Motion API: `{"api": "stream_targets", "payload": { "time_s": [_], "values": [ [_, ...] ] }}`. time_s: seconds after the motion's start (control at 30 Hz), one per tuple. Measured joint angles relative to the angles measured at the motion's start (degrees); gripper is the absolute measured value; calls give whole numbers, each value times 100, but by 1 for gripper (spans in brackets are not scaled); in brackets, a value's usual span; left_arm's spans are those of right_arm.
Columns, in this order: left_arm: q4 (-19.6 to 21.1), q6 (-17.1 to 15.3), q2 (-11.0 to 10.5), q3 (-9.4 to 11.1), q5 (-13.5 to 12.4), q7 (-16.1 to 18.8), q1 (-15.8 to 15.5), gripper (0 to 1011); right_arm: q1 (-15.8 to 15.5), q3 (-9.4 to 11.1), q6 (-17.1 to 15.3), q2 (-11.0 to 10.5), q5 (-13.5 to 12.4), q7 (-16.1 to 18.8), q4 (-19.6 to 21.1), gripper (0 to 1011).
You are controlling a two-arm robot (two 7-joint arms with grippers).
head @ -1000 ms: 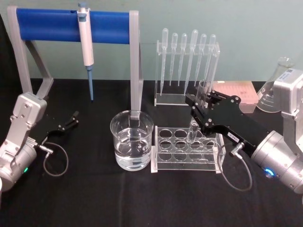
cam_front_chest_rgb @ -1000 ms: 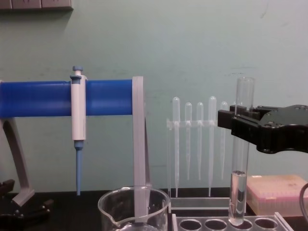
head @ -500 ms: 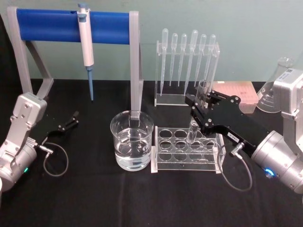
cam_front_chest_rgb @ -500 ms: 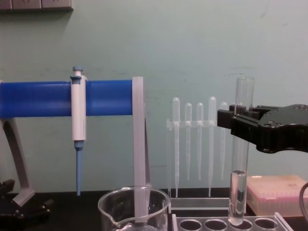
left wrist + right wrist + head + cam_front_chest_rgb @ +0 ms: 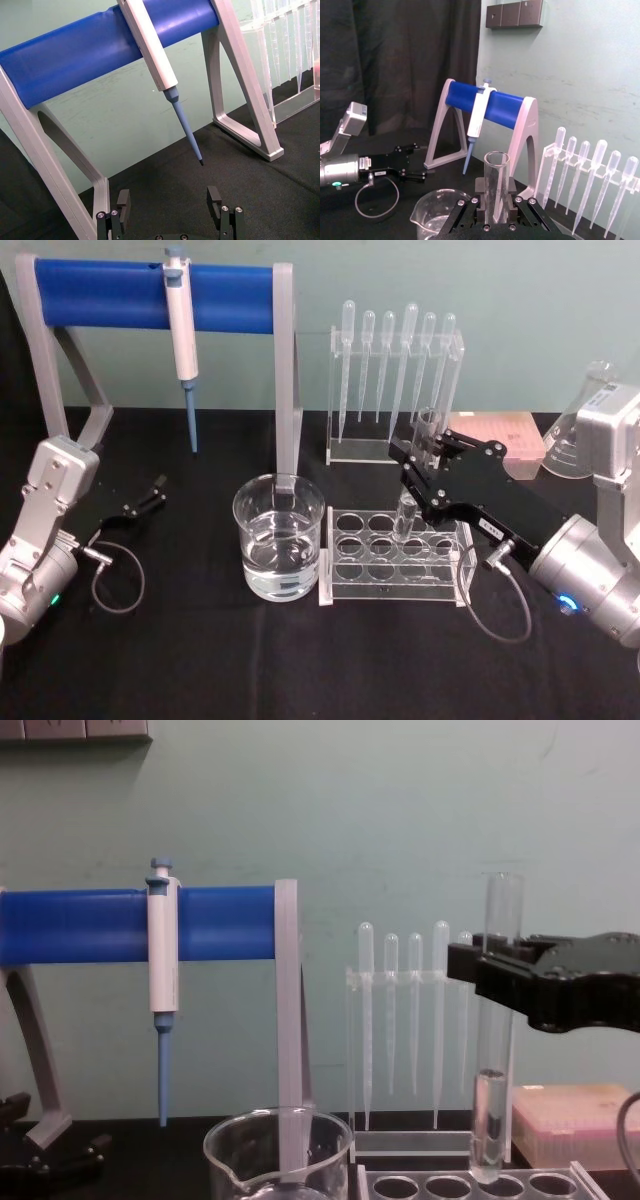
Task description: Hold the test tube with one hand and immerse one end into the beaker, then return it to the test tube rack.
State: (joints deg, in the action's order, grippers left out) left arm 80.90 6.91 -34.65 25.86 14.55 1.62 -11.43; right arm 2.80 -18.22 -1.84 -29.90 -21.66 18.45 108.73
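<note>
The test tube (image 5: 490,1115) is held upright, clamped by the right gripper (image 5: 424,458), its bottom at the rack's (image 5: 390,576) top beside the beaker (image 5: 280,550). Black cloth (image 5: 300,660) and a green wall (image 5: 350,810) are seen. The left gripper (image 5: 170,206) is parked, fingers apart.

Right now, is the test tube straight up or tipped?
Upright: in the chest view the test tube stands vertical, rim up, held by the right pincer over the rack.

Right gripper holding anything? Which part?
Yes: the right gripper has the test tube, jaws clamped on its upper part, below the open rim. The left gripper is open and empty at the table's left.
</note>
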Motion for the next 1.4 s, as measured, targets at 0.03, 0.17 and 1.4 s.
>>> {"api": "stream_targets", "payload": {
  "time_s": [0.03, 0.17, 1.4],
  "values": [
    [0, 0, 0, 0, 0, 0, 0, 1000, 7, 0, -7, 16, 11, 5, 4, 226],
    [0, 0, 0, 0, 0, 0, 0, 1000, 110, -51, -103, 140, 94, 52, 19, 226],
    [0, 0, 0, 0, 0, 0, 0, 1000, 1503, -1018, -282, 1570, 580, 152, -1405, 226]
  ]
}}
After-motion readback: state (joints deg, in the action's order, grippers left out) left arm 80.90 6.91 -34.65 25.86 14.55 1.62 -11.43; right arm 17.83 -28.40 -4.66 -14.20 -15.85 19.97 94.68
